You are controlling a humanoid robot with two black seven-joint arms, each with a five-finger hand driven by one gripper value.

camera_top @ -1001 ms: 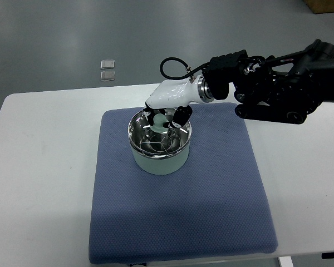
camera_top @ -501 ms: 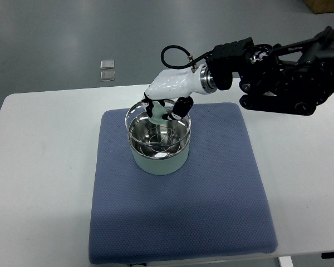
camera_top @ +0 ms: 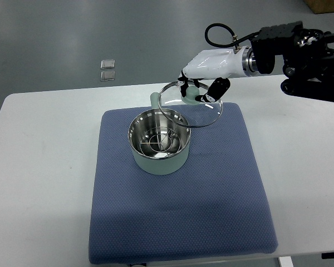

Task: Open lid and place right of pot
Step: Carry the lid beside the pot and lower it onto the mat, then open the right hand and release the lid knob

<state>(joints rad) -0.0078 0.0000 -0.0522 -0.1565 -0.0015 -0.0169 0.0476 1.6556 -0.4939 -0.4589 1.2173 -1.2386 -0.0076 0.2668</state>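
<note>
Glass lid [camera_top: 190, 105] lifted off the pot, gripped by its pale green knob [camera_top: 191, 92] in the right hand [camera_top: 203, 83].

The fingers are clamped on the knob, so the lid hangs tilted just beneath the hand, its lower rim overlapping the far-right edge of the pale green pot [camera_top: 159, 143]. The pot sits below and to the left of the hand; bare blue mat [camera_top: 222, 167] to the pot's right lies directly below the hand, the likely set-down spot. No left hand shows.
</note>
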